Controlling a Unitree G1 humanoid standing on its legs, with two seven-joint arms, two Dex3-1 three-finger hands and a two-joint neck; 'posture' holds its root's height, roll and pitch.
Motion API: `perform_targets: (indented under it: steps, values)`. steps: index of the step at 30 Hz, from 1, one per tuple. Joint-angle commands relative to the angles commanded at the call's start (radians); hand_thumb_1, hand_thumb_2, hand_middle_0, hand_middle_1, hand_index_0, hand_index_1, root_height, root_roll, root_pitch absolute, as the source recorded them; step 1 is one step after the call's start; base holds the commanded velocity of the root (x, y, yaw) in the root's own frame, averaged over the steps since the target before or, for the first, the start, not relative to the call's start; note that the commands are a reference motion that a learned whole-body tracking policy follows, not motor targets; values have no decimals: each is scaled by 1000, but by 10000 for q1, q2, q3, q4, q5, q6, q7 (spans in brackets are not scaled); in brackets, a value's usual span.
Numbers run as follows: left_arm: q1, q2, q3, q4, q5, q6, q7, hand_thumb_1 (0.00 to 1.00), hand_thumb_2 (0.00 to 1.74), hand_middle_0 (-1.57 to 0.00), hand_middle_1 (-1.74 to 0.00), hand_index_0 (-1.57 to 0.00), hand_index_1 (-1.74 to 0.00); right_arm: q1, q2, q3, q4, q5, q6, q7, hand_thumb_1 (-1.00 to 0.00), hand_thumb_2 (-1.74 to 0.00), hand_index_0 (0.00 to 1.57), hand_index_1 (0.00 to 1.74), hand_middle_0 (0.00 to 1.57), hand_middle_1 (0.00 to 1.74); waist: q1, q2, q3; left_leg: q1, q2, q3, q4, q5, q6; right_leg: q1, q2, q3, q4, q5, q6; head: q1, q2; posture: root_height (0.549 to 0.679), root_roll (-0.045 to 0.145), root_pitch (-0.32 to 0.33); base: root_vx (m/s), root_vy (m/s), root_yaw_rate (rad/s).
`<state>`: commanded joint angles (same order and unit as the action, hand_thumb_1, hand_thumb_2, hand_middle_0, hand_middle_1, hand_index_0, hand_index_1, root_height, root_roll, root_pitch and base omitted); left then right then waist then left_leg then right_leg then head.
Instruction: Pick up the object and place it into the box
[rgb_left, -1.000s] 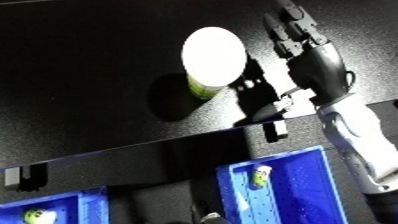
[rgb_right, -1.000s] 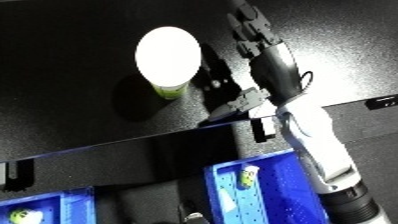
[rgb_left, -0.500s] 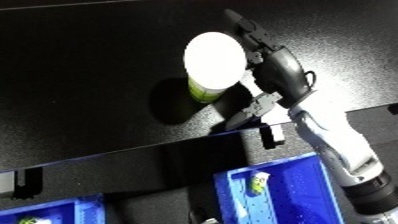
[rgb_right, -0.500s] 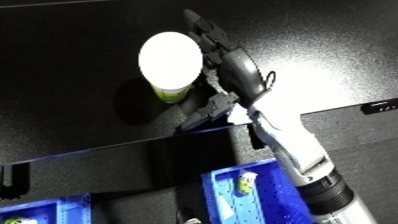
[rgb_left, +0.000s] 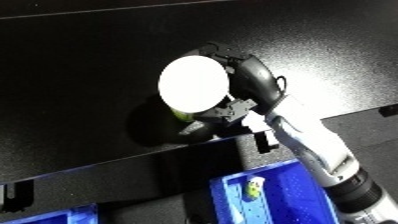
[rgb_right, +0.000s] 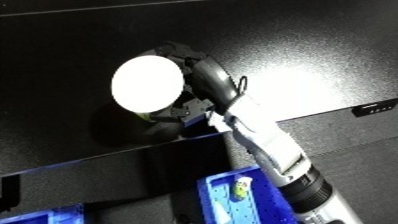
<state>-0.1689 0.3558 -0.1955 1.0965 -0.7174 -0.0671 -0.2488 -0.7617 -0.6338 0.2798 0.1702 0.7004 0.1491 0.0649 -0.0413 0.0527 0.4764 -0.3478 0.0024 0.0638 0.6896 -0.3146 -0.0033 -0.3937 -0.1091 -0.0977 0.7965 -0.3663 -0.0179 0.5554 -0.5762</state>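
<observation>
The right robot hand (rgb_left: 253, 82) sits at the centre of the frame, black fingers (rgb_right: 178, 52) curled round the far and right side of the white-topped cylindrical container with a yellow-green body (rgb_left: 193, 83), and the thumb part tucked in below it. That is a grasp: the fingers wrap the container's rim and side. From above, the container's bright white round top hides most of its body; only a sliver of yellow-green (rgb_left: 182, 116) shows at its lower edge. I cannot tell whether its base touches the surface or is lifted off it.

The white and silver forearm (rgb_left: 311, 147) runs from the hand down to the lower right corner, crossing the front edge of the dark matte tabletop (rgb_left: 80, 65). The left robot hand shows in neither view.

The tabletop fills the upper two thirds of the frame, dark, with a pale glare patch at the upper right. A shadow pools to the lower left of the container. The tabletop's front edge (rgb_left: 107, 167) runs diagonally from the lower left up towards the right.

Below that edge, at the bottom centre, stands the blue plastic bin (rgb_left: 293, 195), with a small yellow-green and white object (rgb_left: 254, 187) lying inside it. A second blue bin's corner (rgb_right: 49, 216) peeks in at the bottom left. The forearm crosses the right side of the first bin.
</observation>
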Motion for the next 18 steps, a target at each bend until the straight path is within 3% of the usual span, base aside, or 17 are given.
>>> perform_targets:
  steps: [7,14,18]
  values:
    - [70,-32,30,48,-52,-67,1,0,0,0,0,0,0,222,-141,-194,-84,151,-174,-126,-850,-1479,1334,1479,1334,1479,-68,-11,-10,71,19,35,-135,49,-26,16,31,24,-80,26,10,160,172,636,72,-26,-14,4,-9]
    - [212,-49,243,137,-164,-199,-86,0,0,0,0,0,0,1123,-339,-1003,-962,366,-899,-359,-850,-1479,1334,1479,1334,1479,-358,-74,-11,84,97,161,-182,6,-38,-84,146,140,-138,72,72,351,501,637,70,-16,-23,17,-85]
    - [345,-109,408,180,-284,-314,-142,0,0,0,0,0,0,1887,-434,-1712,-1635,239,-1451,-538,-850,-1479,1334,1479,1334,1479,-655,-102,3,94,177,319,-129,-92,-39,-144,230,270,-194,115,115,498,743,637,69,-12,-14,51,-140]
